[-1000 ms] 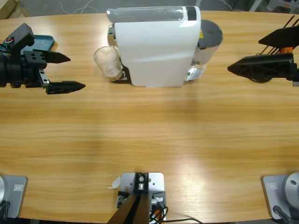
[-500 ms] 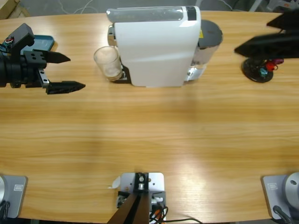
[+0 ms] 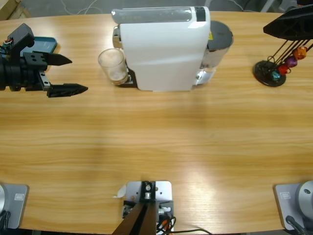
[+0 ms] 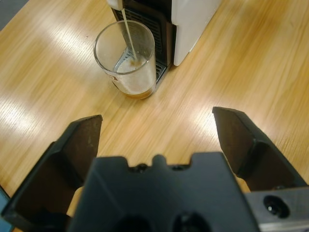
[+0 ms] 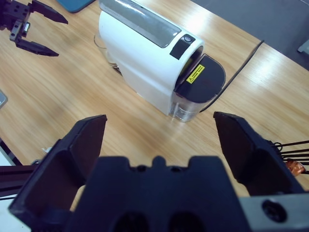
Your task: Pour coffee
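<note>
A yellow warning sticker (image 5: 195, 73) sits on the coffee machine (image 5: 145, 46), on the grey lid at its back end; its print is too small to read.

Open tabletop below, obstacles along the upper edge

The table (image 3: 156, 147) lies bare across the middle and lower frame; at the top stand the white coffee machine (image 3: 164, 49), the glass (image 3: 112, 65) touching its left side, and a capsule stand (image 3: 274, 68) at upper right, with a clear gap between glass and left gripper (image 3: 66, 75).

Long wooden table (image 3: 156, 142), grey floor (image 3: 63, 6) behind.
</note>
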Controlling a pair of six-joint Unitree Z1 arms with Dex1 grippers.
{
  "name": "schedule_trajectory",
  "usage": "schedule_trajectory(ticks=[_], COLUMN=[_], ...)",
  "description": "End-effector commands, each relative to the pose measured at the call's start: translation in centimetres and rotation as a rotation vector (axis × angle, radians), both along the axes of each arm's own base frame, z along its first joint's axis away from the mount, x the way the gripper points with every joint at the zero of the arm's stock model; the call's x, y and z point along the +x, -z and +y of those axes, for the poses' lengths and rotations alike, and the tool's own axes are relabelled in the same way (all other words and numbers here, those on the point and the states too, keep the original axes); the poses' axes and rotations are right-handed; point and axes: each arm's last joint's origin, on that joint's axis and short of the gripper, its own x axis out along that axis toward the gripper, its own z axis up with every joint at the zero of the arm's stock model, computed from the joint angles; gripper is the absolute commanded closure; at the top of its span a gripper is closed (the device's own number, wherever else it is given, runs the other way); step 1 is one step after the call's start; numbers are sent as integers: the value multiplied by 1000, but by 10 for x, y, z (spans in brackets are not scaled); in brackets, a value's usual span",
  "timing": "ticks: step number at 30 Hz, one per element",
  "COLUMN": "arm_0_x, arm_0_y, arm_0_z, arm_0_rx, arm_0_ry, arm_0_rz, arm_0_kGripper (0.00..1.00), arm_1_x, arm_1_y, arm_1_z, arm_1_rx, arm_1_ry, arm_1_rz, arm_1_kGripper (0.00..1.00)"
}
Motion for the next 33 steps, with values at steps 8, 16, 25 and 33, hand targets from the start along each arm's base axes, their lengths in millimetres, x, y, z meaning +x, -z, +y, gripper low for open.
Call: schedule_trajectory(ticks=[8, 16, 25, 33], arm_0_x=[-5, -1, 5, 38], arm_0_y=[1, 5, 13, 27], arm_0_z=[4, 2, -6, -21], arm_0_rx=[12, 16, 73, 75], arm_0_ry=[4, 10, 65, 74], arm_0_rz=[-2, 2, -35, -69], arm_0_kGripper=[0, 0, 0, 0], arm_1_x=[6, 7, 11, 20], arm_1_y=[9, 15, 21, 28], arm_1_z=[1, 3, 8, 19], arm_1_rx=[-45, -50, -59, -76], arm_1_ry=[24, 20, 11, -11], arm_1_rz=[19, 39, 61, 108], arm_1_kGripper=[0, 0, 0, 0])
